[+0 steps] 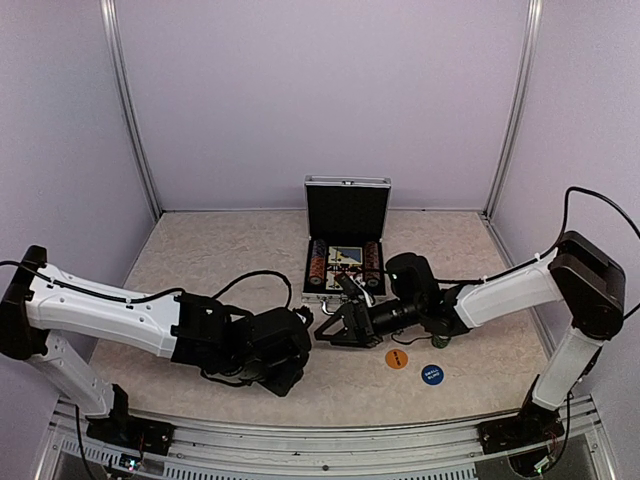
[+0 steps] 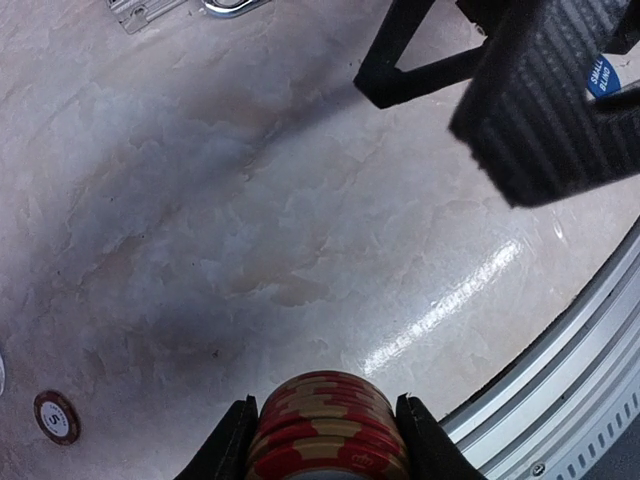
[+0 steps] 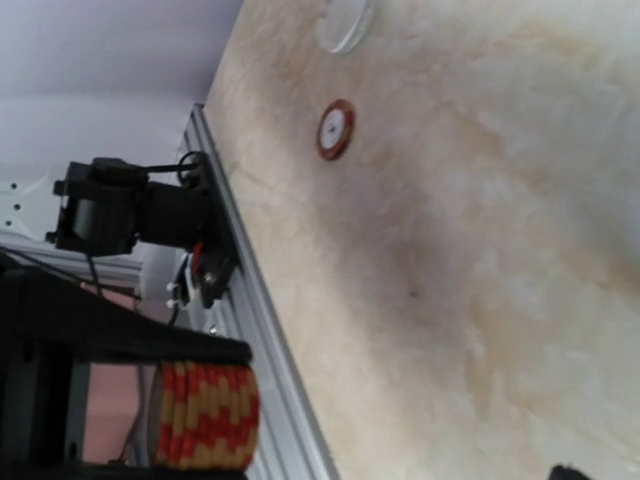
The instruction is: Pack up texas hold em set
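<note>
Beige table [image 1: 200,270] holds the open case [image 1: 346,250] near its far edge, contents blurry. Low by the near edge, left tool [image 2: 325,445] clamps a half-cropped chip stack [image 2: 325,415]; right tool [image 1: 335,318] gapes opposite.

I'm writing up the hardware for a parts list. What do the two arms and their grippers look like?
The left arm and right arm have white shells with bulky black joints. Thin black cables loop alongside them. The left gripper and right gripper are black; the right one's fingers look ribbed.
</note>
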Tool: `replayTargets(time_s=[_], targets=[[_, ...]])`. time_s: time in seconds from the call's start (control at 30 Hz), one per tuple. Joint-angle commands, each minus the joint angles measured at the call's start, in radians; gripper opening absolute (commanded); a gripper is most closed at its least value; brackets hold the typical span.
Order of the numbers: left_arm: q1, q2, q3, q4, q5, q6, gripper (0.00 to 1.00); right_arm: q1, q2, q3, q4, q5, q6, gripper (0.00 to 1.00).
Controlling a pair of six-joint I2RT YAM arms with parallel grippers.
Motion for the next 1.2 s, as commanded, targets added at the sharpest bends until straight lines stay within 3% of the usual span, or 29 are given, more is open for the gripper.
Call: replayTargets(time_s=[0.0,0.3,1.17], targets=[[-0.018,0.011,0.037,0.006,-0.001,0.009,0.00,0.032,0.038,0.032,0.102,-0.049,0.055,0.99],[-0.038,0.028,0.051,0.001,0.000,0.004,0.00,0.073,0.121,0.047,0.203,-0.083,0.135,0.98],[-0.040,0.031,0.061,-0.009,-0.023,0.007,0.00,0.132,0.189,0.062,0.268,-0.133,0.195,0.87]])
